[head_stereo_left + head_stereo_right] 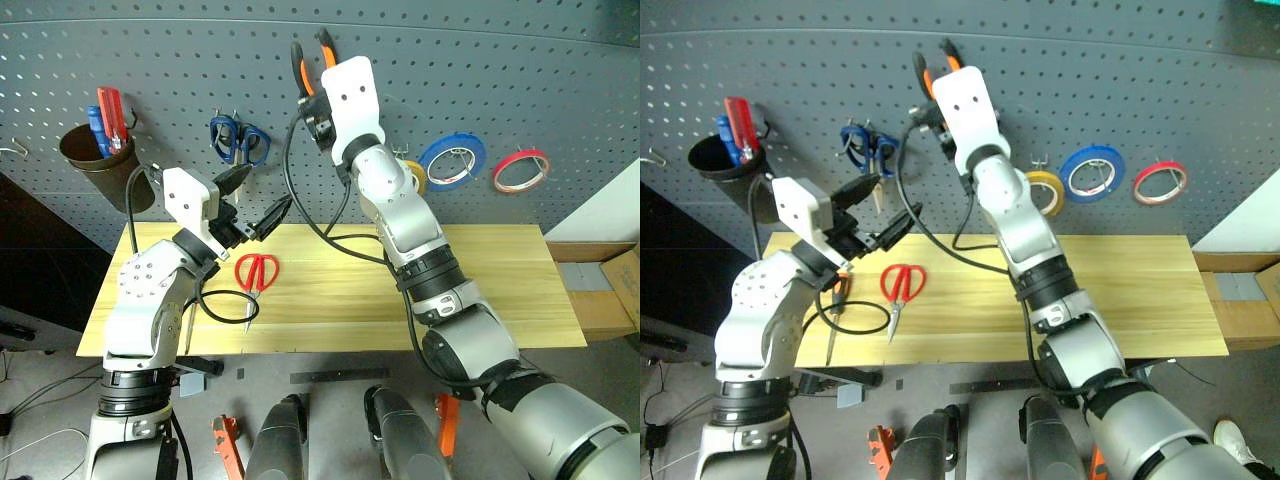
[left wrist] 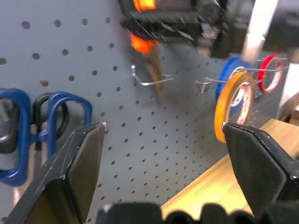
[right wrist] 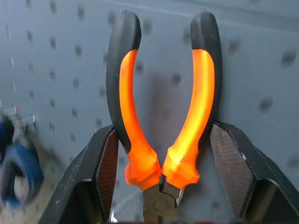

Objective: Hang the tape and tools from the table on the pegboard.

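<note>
Right gripper [image 3: 161, 154] clamps pliers [image 3: 163, 107], handles up along pegboard [image 1: 480, 60]

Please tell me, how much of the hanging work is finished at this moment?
Done: the yellow tape hangs on the pegboard. In hand: the right gripper holds the pliers up at the board, not yet hooked. Left: the red scissors and the screwdriver lie on the table. The left gripper is open and empty.
</note>
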